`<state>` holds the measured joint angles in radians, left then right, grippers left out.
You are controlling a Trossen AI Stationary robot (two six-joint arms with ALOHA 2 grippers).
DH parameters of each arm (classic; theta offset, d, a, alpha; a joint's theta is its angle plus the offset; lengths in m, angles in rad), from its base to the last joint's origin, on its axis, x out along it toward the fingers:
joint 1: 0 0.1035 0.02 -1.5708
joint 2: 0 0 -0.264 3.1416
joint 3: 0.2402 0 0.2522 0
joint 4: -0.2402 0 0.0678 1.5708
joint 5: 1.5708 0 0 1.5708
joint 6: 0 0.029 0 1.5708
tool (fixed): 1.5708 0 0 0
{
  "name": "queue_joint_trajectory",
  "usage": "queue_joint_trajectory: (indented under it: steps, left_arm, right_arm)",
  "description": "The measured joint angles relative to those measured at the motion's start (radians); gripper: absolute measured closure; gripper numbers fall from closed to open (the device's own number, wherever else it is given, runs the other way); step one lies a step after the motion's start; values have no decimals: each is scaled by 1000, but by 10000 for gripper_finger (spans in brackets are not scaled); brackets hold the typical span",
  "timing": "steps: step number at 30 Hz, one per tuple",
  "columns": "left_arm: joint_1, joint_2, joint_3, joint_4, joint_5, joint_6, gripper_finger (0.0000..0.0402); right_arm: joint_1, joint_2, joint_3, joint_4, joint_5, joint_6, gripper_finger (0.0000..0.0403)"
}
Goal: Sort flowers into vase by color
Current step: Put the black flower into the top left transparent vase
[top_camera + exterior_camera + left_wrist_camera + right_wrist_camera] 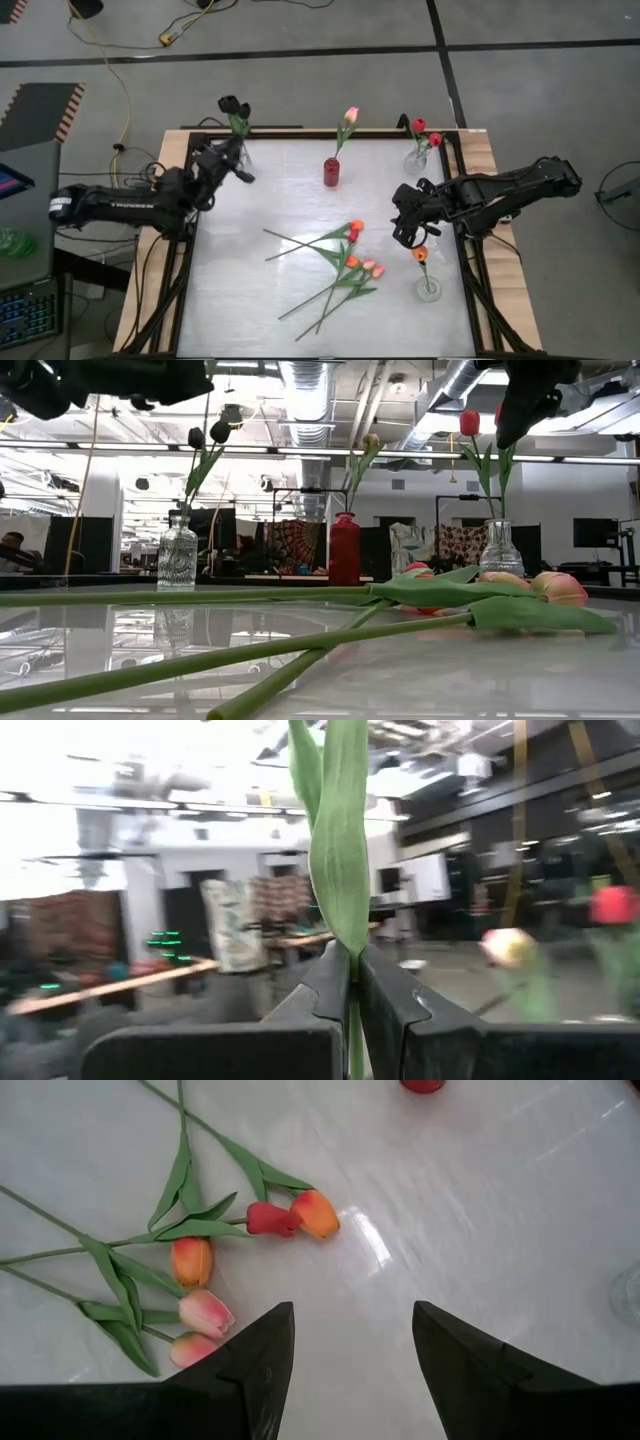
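Left gripper [238,170], upper left of the high view: fingers [320,990] clamped on a green stem [340,870] of the black tulips [234,104], just above the clear vase [240,152]. Right gripper [408,228], right of centre: jaws spread wide, holding nothing, hovering beside the loose tulips [350,262] lying mid-table. Pink tulip [350,116] in the red vase [331,172], top centre; red tulips [426,132] upper right; orange tulip [421,255] in the lower-right vase [428,289].
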<state>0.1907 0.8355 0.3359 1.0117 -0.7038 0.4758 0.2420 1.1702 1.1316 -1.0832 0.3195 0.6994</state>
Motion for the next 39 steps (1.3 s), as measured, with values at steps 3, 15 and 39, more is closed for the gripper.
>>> queue_joint_trajectory:
  steps: [3,15,39]
  left_arm:
    - [72,-20,-16,-3,13,12,401]
    - [261,-27,-31,-10,115,-78,401]
    - [263,-17,-31,-109,-2,-166,401]
  right_arm:
    - [0,0,0,0,0,0,171]
    - [0,0,0,0,1,0,171]
    - [0,0,0,0,1,0,171]
